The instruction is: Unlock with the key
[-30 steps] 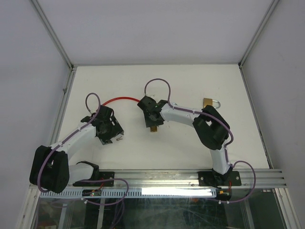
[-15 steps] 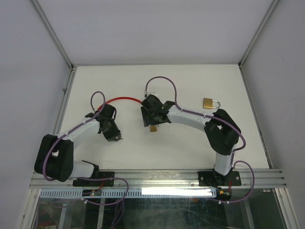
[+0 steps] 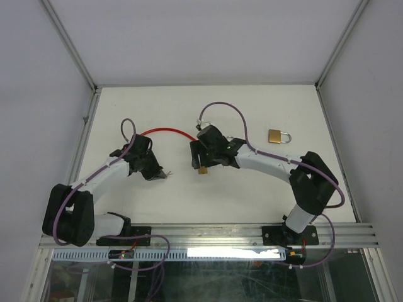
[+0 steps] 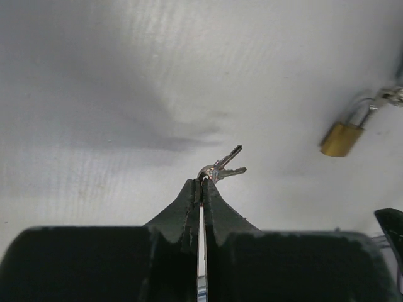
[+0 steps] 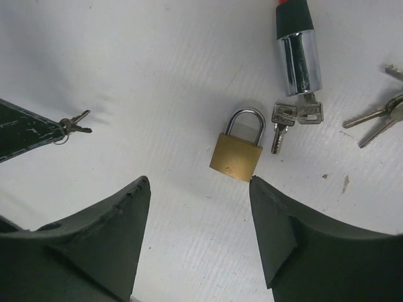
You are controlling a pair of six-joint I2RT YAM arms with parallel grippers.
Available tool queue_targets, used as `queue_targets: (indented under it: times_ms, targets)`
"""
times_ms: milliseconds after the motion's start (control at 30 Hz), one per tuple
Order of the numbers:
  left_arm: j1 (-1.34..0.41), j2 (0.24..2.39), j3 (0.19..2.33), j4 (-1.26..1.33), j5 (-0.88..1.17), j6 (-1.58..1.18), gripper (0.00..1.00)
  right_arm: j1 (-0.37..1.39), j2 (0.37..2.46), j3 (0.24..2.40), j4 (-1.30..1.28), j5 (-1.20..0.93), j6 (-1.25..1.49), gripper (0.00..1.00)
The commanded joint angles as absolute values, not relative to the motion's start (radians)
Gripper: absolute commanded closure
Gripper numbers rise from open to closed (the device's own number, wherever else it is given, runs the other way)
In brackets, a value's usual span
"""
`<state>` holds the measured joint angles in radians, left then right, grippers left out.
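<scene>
My left gripper (image 4: 203,182) is shut on the ring of a small pair of silver keys (image 4: 223,167), which stick out past its tips just above the table; from above the keys (image 3: 163,174) show left of centre. A brass padlock (image 5: 236,154) lies flat just ahead of my right gripper (image 5: 198,182), which is open, with its right fingertip (image 5: 257,185) at the lock's near corner. From above, that padlock (image 3: 203,170) lies under the right gripper (image 3: 203,161). The left wrist view shows the same padlock (image 4: 342,138) at the right.
A second brass padlock (image 3: 275,136) lies at the back right. A red cable (image 3: 165,131) ends in a chrome lock cylinder (image 5: 299,60) with keys (image 5: 291,117) in it, just behind the near padlock. More loose keys (image 5: 376,117) lie to the right. White walls enclose the table.
The left gripper has closed on the key ring and swung right toward the padlock. The right gripper has opened wider and shifted slightly over the padlock, its arm stretching out.
</scene>
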<state>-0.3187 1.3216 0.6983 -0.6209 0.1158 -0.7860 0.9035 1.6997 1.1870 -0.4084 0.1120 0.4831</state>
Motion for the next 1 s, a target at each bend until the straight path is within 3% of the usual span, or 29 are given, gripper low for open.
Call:
queue_targets:
  times_ms: [0, 400, 967]
  targets:
    - [-0.310, 1.212, 0.668, -0.442, 0.271, -0.883, 1.00, 0.867, 1.574, 1.133, -0.249, -0.006, 0.536, 0.33]
    - [-0.317, 1.059, 0.546, -0.136, 0.375, -1.165, 1.00, 0.854, 1.402, 0.955, 0.040, -0.140, 0.775, 0.41]
    - [-0.442, 1.051, 0.565, -0.036, 0.340, -1.267, 1.00, 0.865, 1.413, 0.871, 0.222, -0.093, 0.937, 0.52]
